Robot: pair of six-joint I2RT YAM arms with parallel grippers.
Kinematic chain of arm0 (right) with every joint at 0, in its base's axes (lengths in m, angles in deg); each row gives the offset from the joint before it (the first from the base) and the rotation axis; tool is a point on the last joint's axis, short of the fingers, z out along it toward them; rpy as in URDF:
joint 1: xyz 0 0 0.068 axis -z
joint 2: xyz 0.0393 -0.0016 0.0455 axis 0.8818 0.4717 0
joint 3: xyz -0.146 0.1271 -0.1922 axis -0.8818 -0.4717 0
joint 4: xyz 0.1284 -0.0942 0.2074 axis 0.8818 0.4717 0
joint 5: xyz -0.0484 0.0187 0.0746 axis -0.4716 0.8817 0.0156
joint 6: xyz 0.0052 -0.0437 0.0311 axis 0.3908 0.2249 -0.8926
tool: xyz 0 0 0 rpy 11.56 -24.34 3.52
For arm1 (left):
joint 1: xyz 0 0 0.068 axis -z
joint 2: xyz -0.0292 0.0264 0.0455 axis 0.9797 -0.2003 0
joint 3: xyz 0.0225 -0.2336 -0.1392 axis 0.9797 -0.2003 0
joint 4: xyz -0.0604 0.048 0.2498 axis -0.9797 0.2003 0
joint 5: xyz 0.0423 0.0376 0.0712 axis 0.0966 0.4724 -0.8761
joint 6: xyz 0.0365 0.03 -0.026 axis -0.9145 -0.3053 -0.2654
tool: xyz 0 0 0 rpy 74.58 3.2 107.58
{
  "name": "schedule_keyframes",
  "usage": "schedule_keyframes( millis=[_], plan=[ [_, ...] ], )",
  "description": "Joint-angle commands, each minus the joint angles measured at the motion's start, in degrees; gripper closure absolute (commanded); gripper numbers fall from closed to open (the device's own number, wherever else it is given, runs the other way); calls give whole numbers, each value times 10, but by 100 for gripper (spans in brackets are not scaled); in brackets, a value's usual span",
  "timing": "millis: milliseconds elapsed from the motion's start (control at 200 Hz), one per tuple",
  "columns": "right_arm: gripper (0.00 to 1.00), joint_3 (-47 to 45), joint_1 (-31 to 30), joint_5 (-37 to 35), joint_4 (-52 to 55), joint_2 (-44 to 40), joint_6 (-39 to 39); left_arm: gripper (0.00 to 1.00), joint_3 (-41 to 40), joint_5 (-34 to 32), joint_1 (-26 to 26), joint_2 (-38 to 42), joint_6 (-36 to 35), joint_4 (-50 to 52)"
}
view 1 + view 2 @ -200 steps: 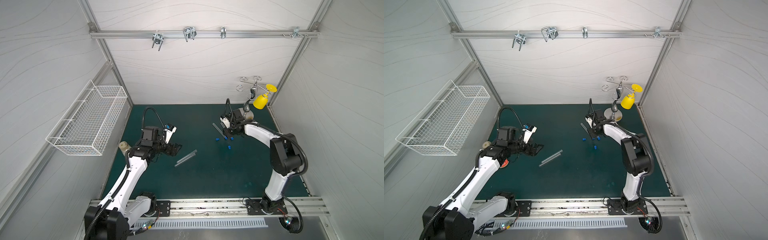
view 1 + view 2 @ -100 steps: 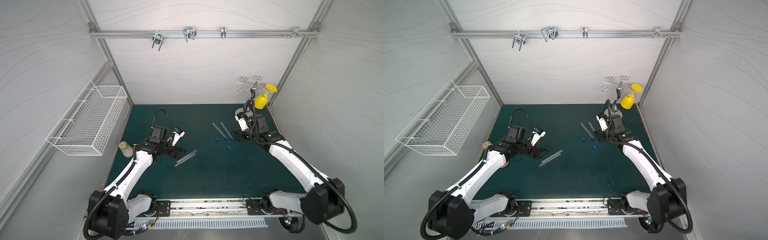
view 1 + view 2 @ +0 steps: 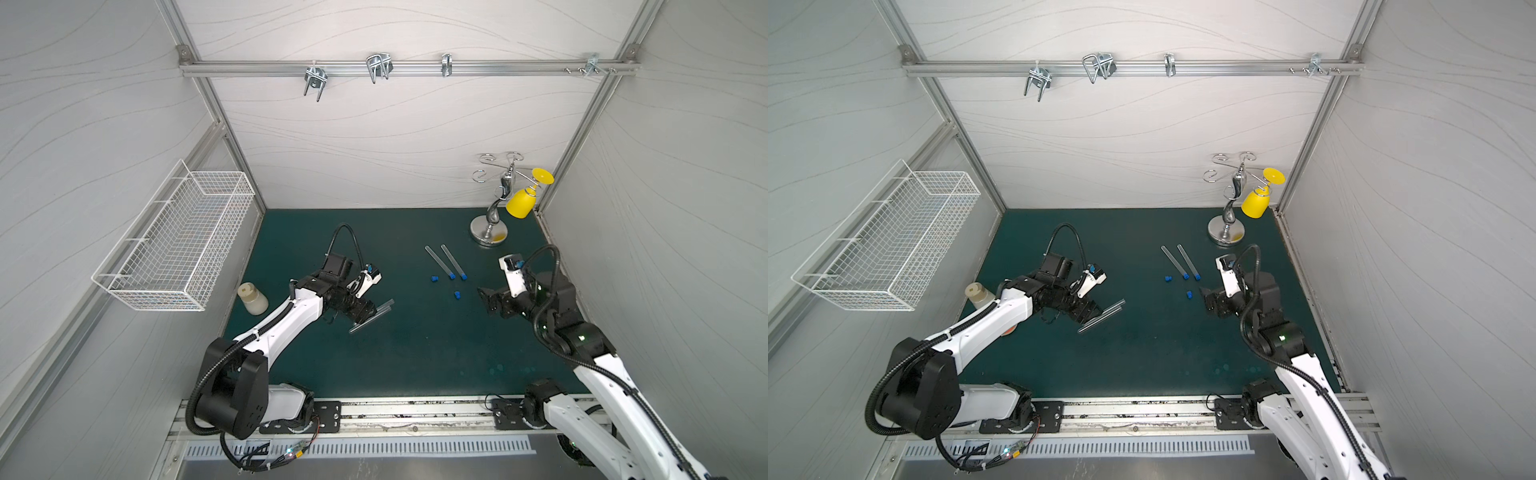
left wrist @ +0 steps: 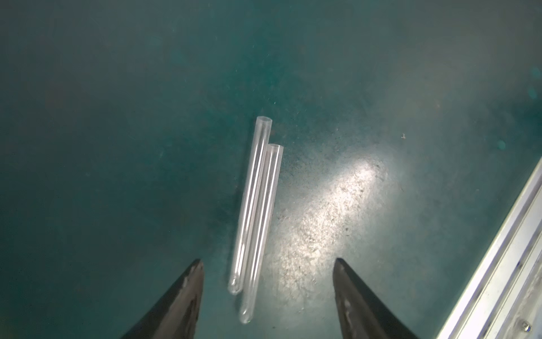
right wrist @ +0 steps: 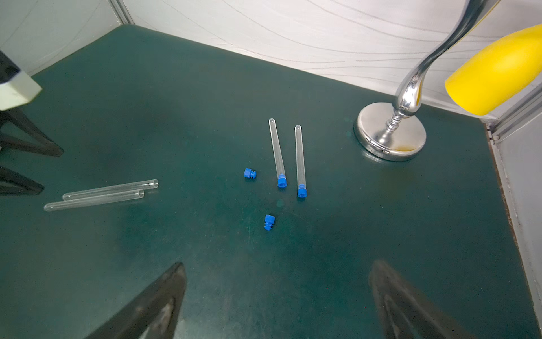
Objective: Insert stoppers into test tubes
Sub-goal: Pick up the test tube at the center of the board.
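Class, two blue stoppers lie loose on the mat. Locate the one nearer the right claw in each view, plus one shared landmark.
In a top view: loose stopper, right of centre, just below the capped tubes' blue ends.
In a top view: same place, left of the right claw.
Left wrist: not in it.
Right wrist: mid-picture, between capped tubes and claw.
Landmark: the pair of open tubes, in all four views.

I can't read any text, label, brand, number or sign on any of my feeds.
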Motion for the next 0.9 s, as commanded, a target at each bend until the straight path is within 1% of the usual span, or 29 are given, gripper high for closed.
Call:
schedule_keyframes(
  millis=[0, 120, 230, 445, 600, 780, 795, 890],
  plan=[
    [1, -25, -15, -24, -44, -39, 21, 37, 35, -34, 6, -25, -7, -8],
    [1, -38, -31, -45, -52, -63, 30, 42, 43, -56, 13, -55, -11, -6],
    [1, -44, -37, -65, -58, -68, 29, 44, 49, -73, 22, -81, -16, 1],
    [1, -48, -39, -60, -68, -78, 30, 50, 61, -119, 29, -120, -16, -1],
    [1, -49, -41, -62, -71, -82, 30, 54, 70, -128, 32, -141, -14, -1],
    [1, -52, -43, -66, -71, -86, 30, 55, 72, -139, 38, -155, -19, -1],
    [1, -52, -43, -66, -71, -87, 45, 55, 72, -138, 39, -156, -20, -1],
    [1, -52, -43, -68, -72, -88, 47, 55, 73, -140, 40, -162, -19, -1]
  ],
)
